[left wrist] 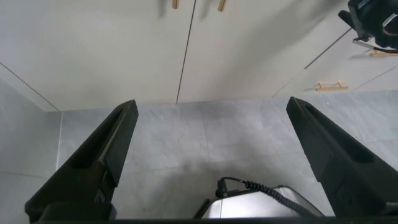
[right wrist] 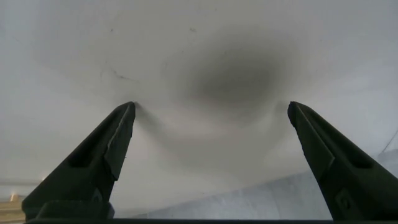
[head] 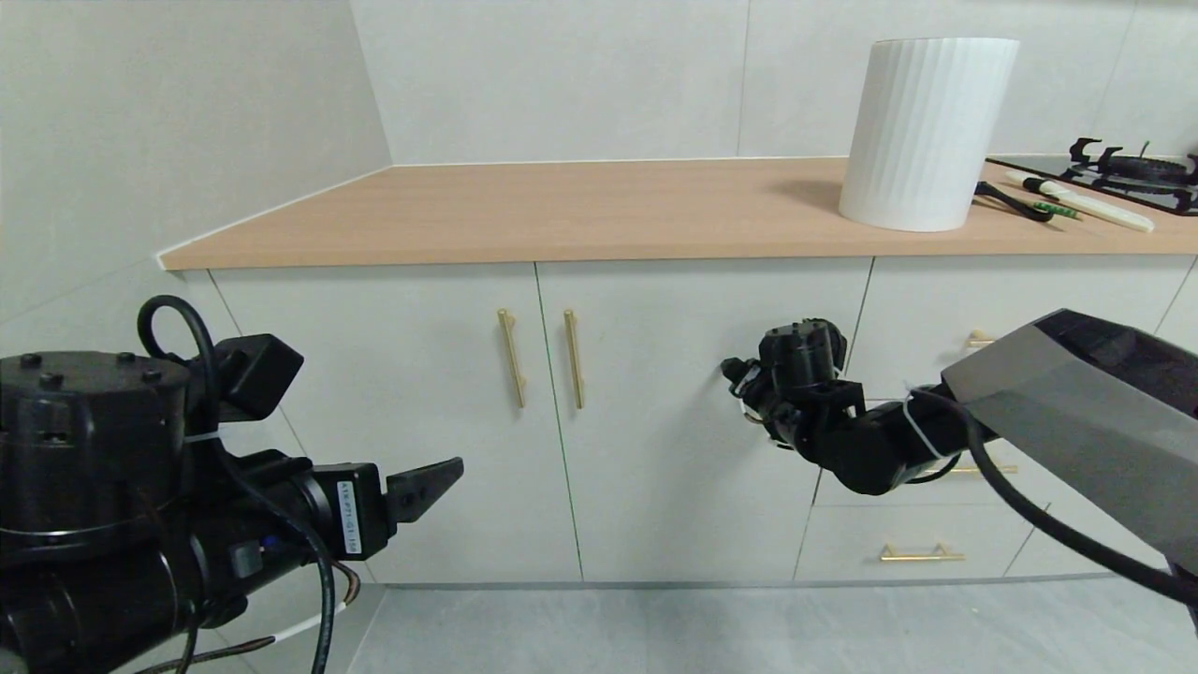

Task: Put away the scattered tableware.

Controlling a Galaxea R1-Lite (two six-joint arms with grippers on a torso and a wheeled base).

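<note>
a: how far along?
b: nothing put away yet, i'd say. the utensils (head: 1086,206) lie at the tabletop's (head: 562,211) right end, beside the canister (head: 927,131). the left gripper (left wrist: 211,109) and right gripper (right wrist: 211,107) sit low by the cabinet doors (head: 421,393), fingers apart, empty.
a: materials?
b: smooth wood top, ribbed white canister, slim utensils.

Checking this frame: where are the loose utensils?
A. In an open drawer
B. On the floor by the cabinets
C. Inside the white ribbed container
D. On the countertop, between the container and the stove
D: the utensils lie flat on the countertop, on the robot's right of the white ribbed container and next to the stove, not inside anything.
</note>
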